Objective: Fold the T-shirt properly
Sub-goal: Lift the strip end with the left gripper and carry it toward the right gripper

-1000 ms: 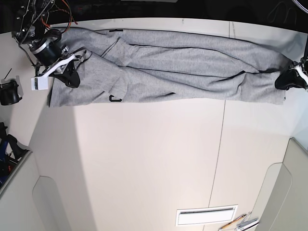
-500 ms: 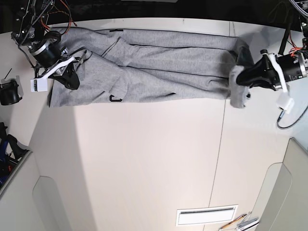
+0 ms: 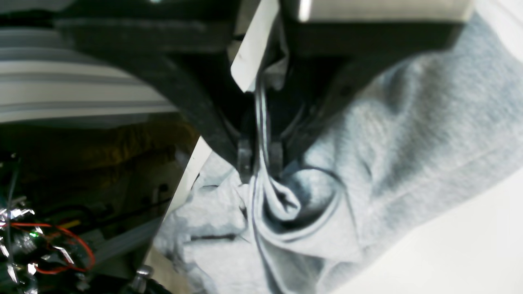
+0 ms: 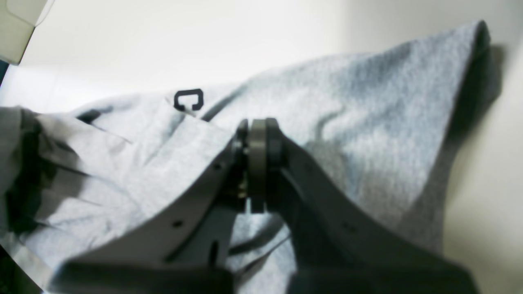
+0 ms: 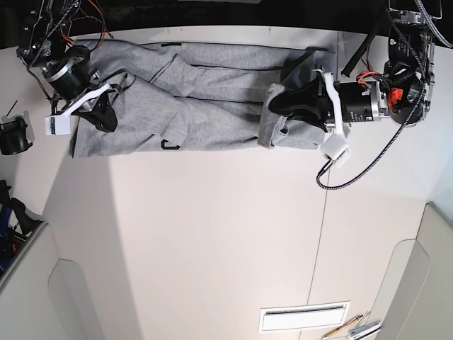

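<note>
The grey T-shirt [image 5: 205, 99] lies stretched along the table's far edge, with a black printed mark [image 5: 170, 145] near its front hem. On the right side of the base view, my left gripper [image 5: 277, 104] is shut on the shirt's right end. It holds that end doubled over the body of the shirt. In the left wrist view a fold of the T-shirt [image 3: 367, 171] hangs pinched in the left gripper [image 3: 260, 157]. My right gripper [image 5: 106, 119] is shut above the T-shirt [image 4: 367, 106] at its left end. The right gripper [image 4: 257, 141] has nothing between its tips.
A black object [image 5: 14, 134] sits at the table's left edge. A white slotted plate [image 5: 303, 316] and some tools [image 5: 350, 327] lie at the front right. A black cable [image 5: 357, 170] loops down from the left arm. A seam [image 5: 327, 212] runs across the tabletop.
My left gripper has carried the shirt's right end from the far right edge leftward to the middle, folding it over. The right arm has stayed put.
</note>
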`<move>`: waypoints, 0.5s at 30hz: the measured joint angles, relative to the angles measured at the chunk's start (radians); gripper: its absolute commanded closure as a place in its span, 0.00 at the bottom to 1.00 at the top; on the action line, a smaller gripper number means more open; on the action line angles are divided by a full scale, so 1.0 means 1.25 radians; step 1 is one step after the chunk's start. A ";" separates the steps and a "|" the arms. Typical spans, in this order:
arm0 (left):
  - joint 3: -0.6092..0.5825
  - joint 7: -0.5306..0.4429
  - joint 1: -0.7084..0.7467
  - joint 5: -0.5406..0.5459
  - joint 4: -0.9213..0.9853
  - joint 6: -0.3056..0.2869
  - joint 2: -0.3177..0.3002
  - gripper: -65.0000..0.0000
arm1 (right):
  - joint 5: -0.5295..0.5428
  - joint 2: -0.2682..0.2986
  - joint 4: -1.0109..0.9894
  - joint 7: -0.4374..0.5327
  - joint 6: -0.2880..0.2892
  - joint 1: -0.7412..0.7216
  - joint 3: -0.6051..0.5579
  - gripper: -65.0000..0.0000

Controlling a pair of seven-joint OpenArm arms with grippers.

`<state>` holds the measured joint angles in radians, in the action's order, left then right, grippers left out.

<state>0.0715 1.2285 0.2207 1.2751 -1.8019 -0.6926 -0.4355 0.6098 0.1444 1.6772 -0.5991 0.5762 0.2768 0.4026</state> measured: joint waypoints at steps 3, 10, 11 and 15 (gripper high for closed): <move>-0.021 -0.019 -0.010 -0.037 0.000 0.000 0.020 1.00 | 0.000 0.000 0.000 0.000 0.000 0.000 0.000 1.00; -0.057 -0.026 -0.023 -0.043 0.000 0.000 0.057 1.00 | 0.000 0.000 0.000 0.000 0.000 0.000 0.000 1.00; -0.063 -0.026 -0.024 -0.043 0.000 0.000 0.059 1.00 | 0.000 0.000 0.000 0.000 0.000 0.000 0.000 1.00; -0.074 -0.025 -0.024 -0.045 0.000 0.000 0.072 1.00 | 0.000 0.000 0.000 0.000 0.000 0.000 0.000 1.00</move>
<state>-0.0216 1.1969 0.1909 1.2194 -1.8015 -0.6922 -0.3450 0.6098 0.1444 1.6772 -0.5991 0.5762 0.2768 0.4026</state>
